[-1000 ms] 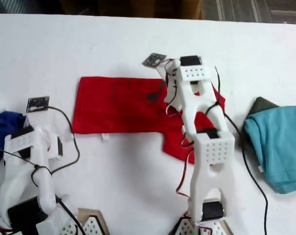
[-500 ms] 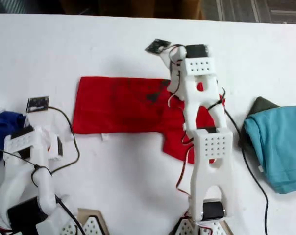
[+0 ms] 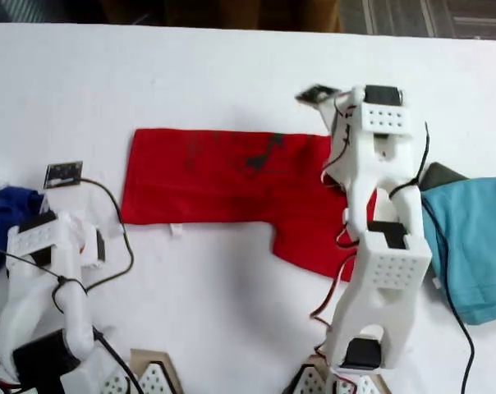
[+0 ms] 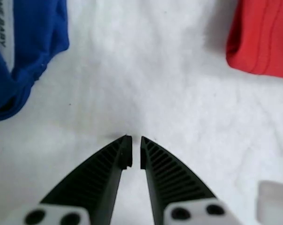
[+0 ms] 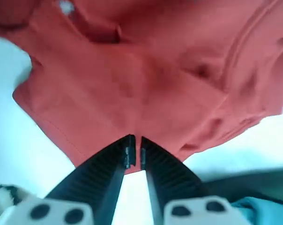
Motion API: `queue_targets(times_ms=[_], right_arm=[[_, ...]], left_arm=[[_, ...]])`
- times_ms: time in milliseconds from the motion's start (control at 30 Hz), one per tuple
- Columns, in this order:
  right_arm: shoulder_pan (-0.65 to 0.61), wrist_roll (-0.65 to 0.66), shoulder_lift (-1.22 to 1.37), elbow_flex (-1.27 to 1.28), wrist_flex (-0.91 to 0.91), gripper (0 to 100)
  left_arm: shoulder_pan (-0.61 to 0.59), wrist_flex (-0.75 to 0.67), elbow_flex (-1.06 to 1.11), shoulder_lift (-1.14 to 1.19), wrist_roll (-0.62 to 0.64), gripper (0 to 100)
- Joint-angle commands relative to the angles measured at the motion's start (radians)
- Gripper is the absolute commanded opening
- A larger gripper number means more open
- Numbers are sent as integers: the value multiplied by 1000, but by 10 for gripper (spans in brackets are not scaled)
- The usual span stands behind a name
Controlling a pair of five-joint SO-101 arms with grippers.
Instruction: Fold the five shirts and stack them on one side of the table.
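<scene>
Red shirt (image 3: pixel 207 176) lies spread; left fingers (image 4: pixel 106 176), right fingers (image 5: pixel 106 173) pressed together; blue shirt (image 4: pixel 24 47) bears lettering.

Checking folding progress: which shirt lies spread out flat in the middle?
The red shirt. It is laid out wide, while the blue shirt and the teal shirt sit compact at opposite sides.

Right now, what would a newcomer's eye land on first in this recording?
The red shirt dominates, laid flat across the middle of the table, with its right part jutting toward the arms. The right end effector hangs shut just over the shirt's right end. A folded teal shirt sits at the table's right edge, and a blue shirt lies bunched at the left edge.
</scene>
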Motion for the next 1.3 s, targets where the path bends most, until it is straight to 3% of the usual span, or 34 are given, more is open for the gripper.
queue_targets(times_ms=[0,267,633,800,933,1100,1267], right_arm=[[5,0,-74,9,-58,17],[4,2,74,-103,-150,17],[67,2,400,-690,30,17],[65,2,334,-740,31,19],[45,41,159,-559,31,21],[1,80,-176,-71,31,35],[-111,204,-495,482,25,189]], left_arm=[[-9,-9,-1,-29,3,59],[-9,-9,-1,-29,3,59],[-9,-9,-1,-29,3,59],[-9,-9,-1,-29,3,60],[-9,-9,-1,-29,3,60],[-9,-9,-1,-29,3,60],[-9,-9,-1,-29,3,60]])
